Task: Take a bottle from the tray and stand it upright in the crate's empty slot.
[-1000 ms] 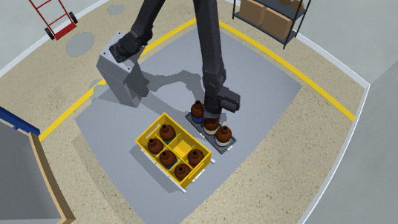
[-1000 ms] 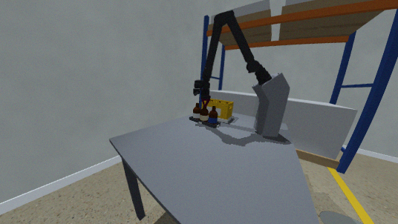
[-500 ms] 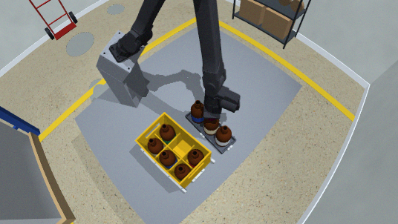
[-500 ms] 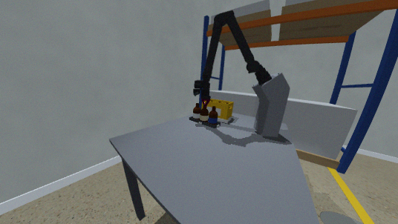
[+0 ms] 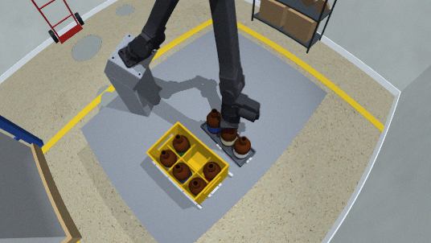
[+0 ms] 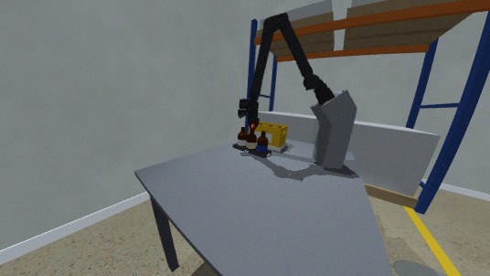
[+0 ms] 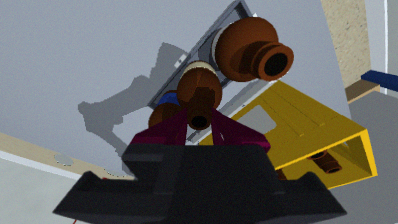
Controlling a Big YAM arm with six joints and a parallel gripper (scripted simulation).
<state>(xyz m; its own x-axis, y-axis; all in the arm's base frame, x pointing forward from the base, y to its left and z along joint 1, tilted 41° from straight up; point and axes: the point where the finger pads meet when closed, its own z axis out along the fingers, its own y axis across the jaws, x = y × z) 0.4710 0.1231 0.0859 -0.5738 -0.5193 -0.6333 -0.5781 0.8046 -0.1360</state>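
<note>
A yellow crate (image 5: 188, 162) holds several brown bottles and has one empty slot (image 5: 197, 160) on its right side. A dark tray beside it carries three brown bottles in a row. My gripper (image 5: 229, 128) is over the middle bottle (image 5: 228, 136) and is shut on its neck; the bottle stands upright on the tray. In the wrist view the maroon fingers clamp that bottle's neck (image 7: 199, 97), with a white-banded bottle (image 7: 250, 49) beyond it and a blue-banded one (image 7: 162, 111) nearer. The crate (image 7: 310, 132) lies to the right.
The arm's grey base block (image 5: 129, 76) stands on the table behind the crate. The table's far edge is close to the crate and tray. The tray sits close beside the crate.
</note>
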